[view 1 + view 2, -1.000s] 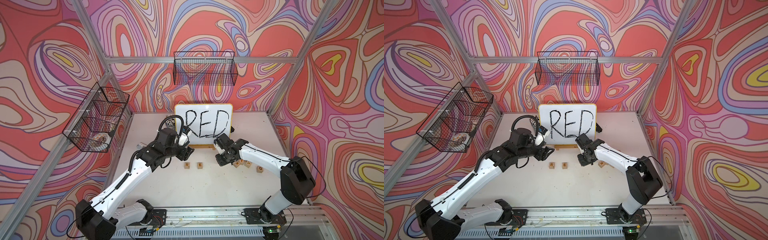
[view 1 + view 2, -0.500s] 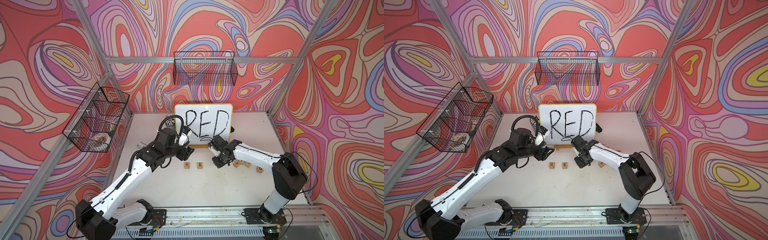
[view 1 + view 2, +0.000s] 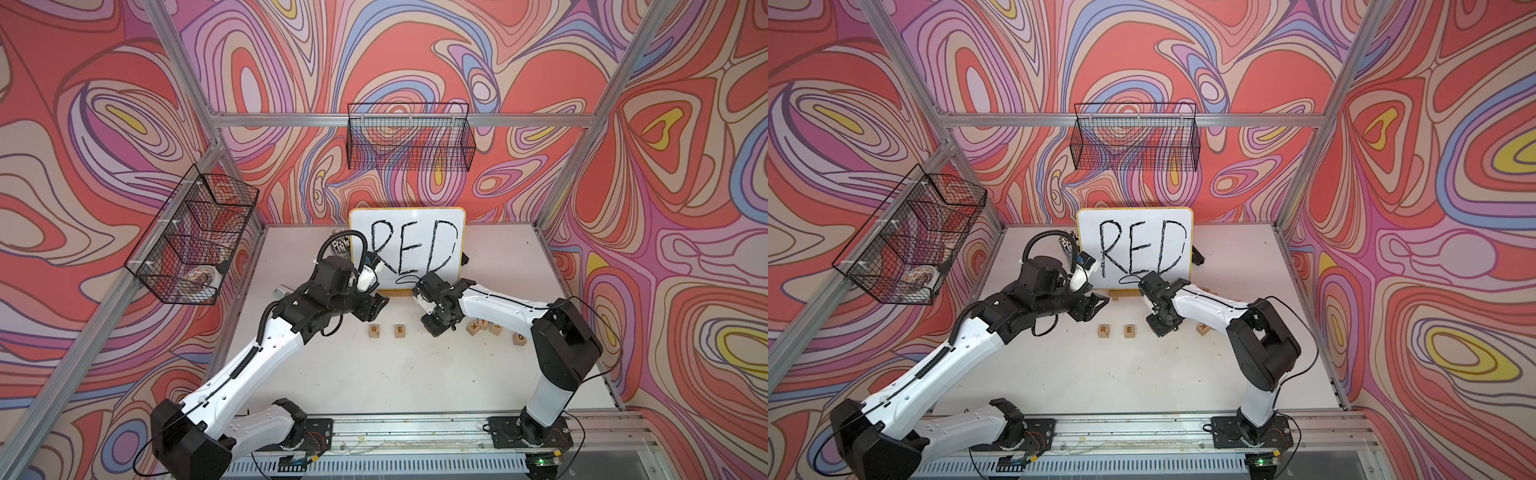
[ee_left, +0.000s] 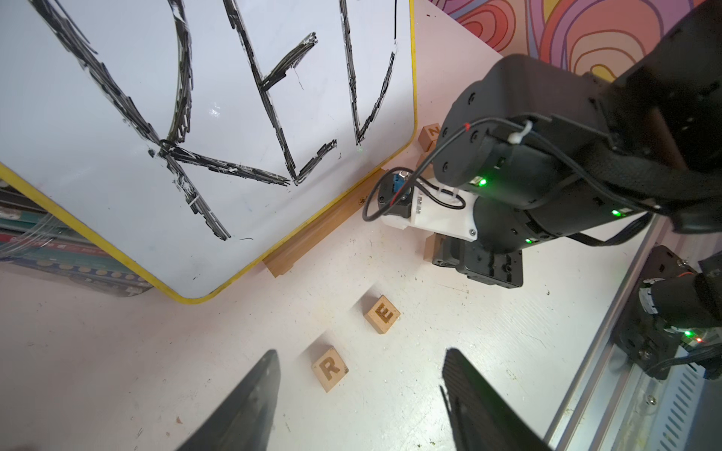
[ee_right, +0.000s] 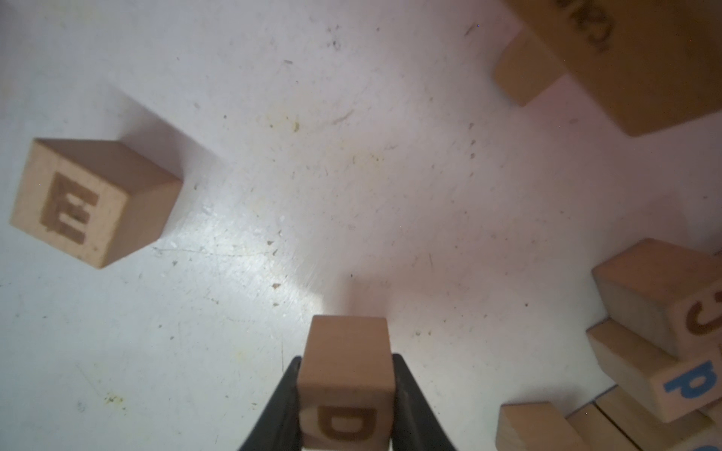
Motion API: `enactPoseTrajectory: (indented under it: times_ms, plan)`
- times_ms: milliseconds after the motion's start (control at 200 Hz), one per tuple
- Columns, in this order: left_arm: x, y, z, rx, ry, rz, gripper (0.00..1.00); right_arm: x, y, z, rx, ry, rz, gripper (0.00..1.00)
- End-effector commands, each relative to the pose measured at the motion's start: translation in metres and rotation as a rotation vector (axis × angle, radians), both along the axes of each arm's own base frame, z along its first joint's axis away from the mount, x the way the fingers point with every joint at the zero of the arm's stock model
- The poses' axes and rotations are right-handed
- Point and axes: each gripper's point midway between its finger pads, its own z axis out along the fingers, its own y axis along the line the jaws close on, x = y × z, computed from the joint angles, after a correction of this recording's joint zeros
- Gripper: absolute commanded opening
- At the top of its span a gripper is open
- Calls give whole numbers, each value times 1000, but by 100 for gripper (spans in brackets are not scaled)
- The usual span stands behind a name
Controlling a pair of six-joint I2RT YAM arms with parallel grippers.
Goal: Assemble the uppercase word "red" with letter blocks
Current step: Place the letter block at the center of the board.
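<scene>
While the R block [image 3: 374,330] and E block [image 3: 400,331] sit paired on the tabletop [image 3: 395,374], the right arm's fingers [image 5: 287,390] are clamped on the D block [image 5: 345,351] near E and the left arm's fingers [image 4: 258,398] stand apart, empty; next, D likely needs setting down in line beside E

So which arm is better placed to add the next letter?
Right: the right gripper is shut on the D, near the E. The left gripper hangs open and empty by the R.
</scene>
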Motion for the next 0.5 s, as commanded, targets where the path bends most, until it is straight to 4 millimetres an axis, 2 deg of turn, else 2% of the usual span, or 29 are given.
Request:
enactPoseTrajectory:
  times_ms: [0, 250, 491]
  plan:
    - [-2, 1, 6, -19, -16, -8, 69, 4, 9, -3, 2, -3, 23, 21]
    - [-3, -2, 4, -23, 0, -19, 69, 3, 16, -14, -7, 18, 40, 24]
    - [-3, -2, 3, -22, 4, -21, 69, 1, 18, -19, -15, 27, 50, 32]
